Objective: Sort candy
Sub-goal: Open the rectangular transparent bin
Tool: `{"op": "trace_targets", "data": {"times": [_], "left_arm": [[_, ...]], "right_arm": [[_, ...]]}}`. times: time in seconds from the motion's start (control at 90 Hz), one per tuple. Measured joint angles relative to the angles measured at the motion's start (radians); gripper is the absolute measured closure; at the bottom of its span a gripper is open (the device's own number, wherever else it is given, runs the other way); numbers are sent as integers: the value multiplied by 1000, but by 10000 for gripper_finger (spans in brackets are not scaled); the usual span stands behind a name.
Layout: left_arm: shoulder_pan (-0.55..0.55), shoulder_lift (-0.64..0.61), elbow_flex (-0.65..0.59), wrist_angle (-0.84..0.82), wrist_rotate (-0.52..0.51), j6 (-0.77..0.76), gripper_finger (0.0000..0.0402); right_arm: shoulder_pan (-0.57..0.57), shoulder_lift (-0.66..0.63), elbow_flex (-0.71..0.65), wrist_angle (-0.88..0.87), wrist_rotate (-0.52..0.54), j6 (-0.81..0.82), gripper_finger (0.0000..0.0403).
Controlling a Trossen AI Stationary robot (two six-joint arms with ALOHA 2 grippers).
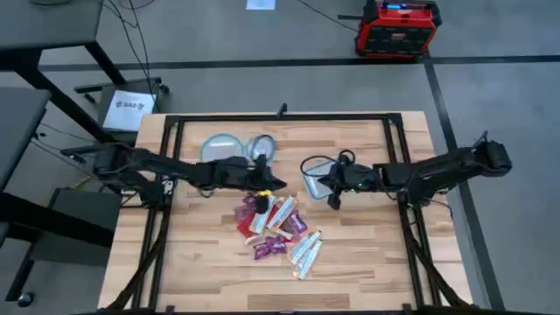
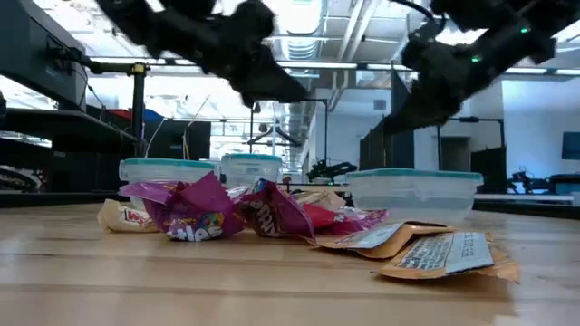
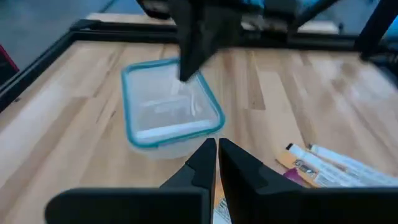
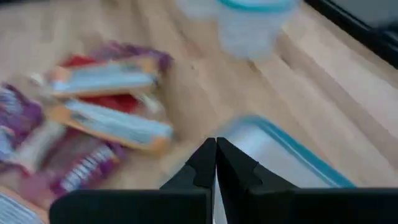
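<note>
1. Overall, sorting is looking barely begun: the wooden desk (image 1: 367, 262) is carrying everything, and nearly all the candy is still lying in one mixed heap near its middle.

2. Both dark arms are reaching inward over the desk. The left gripper (image 1: 273, 183) is hovering at the far edge of the heap, its fingers pressed together in its wrist view with nothing visibly between them. The right gripper (image 1: 332, 199) is hanging over the near edge of the square container, fingers likewise closed and empty.

3. Three clear blue-rimmed containers are waiting beyond and beside the heap: a round container (image 1: 220, 146), a smaller round one (image 1: 260, 147) just beside it, and a square container (image 1: 318, 176) to the right. The left wrist view is showing the square one (image 3: 169, 113) with nothing but reflections inside; I cannot tell whether the round two are holding anything.

4. Meanwhile the candy pile (image 1: 278, 227) is sitting between the grippers and nearer the front edge, with magenta and purple packets (image 2: 186, 211), red packets (image 2: 319, 217) and orange-white bar wrappers (image 2: 435, 254) overlapping, plus pale silvery wrappers (image 1: 305, 252) trailing off to the front right.

5. Judging from this, no group is separated yet; every colour is still needing picking and dropping into its own container.
</note>
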Motion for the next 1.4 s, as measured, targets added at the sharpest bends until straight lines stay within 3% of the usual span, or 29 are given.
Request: {"op": "trace_targets", "data": {"times": [0.144,0.256,0.356,0.656,1.089,1.4], "left_arm": [[14,119,141,-59,9,66,396],[32,196,203,-62,81,67,396],[44,250,232,-60,135,39,396],[60,313,232,-9,142,30,396],[68,354,224,-104,171,78,396],[93,354,233,-117,111,145,396]], "right_arm": [[33,-110,0,-169,69,59,403],[47,-139,-7,-210,91,86,403],[50,-147,-73,-137,85,107,403],[49,-151,-309,182,83,204,403],[96,-77,-327,231,82,259,403],[159,-44,-328,314,80,300,403]]}}
